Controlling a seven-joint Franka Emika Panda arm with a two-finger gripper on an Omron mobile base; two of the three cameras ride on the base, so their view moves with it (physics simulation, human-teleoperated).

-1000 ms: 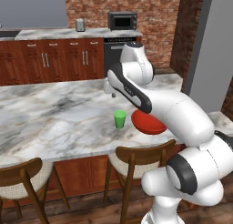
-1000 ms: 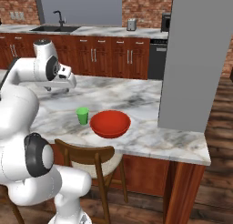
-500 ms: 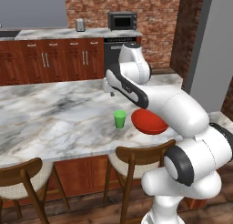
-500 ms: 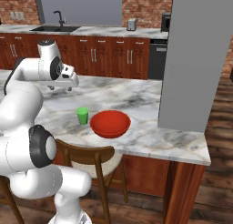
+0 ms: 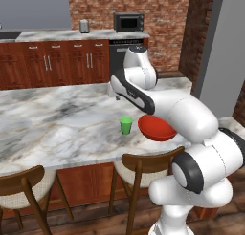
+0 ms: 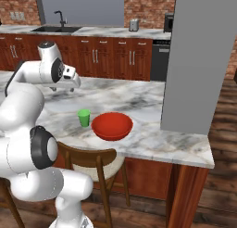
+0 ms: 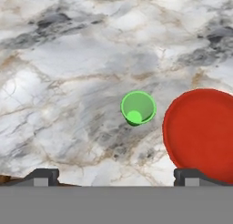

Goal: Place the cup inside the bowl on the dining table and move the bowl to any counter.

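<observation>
The small green cup [image 5: 126,125] [image 6: 84,117] stands upright on the marble dining table [image 5: 52,129] [image 6: 152,141], near its front edge. The wide red bowl [image 5: 157,128] [image 6: 112,126] sits just to the cup's right, a small gap between them, and it is empty. My gripper [image 5: 116,94] [image 6: 65,87] hovers above the table slightly left and to the near side of the cup, well apart from it. In the hand view the cup [image 7: 138,108] lies between the open fingertips [image 7: 43,175] and is seen from above, with the bowl [image 7: 200,132] at the right. Nothing is held.
Wooden stools [image 5: 143,169] [image 6: 92,162] stand along the table's near side. A tall grey block [image 6: 199,60] rises at the table's right end. The wall counter [image 5: 57,36] [image 6: 106,31] at the back carries a toaster, a microwave [image 5: 128,22] and a sink.
The arm's elbow has leaned slightly forward and left while the hand stayed nearly in place above the table. Cup and bowl have not moved, and the gripper stays open.
</observation>
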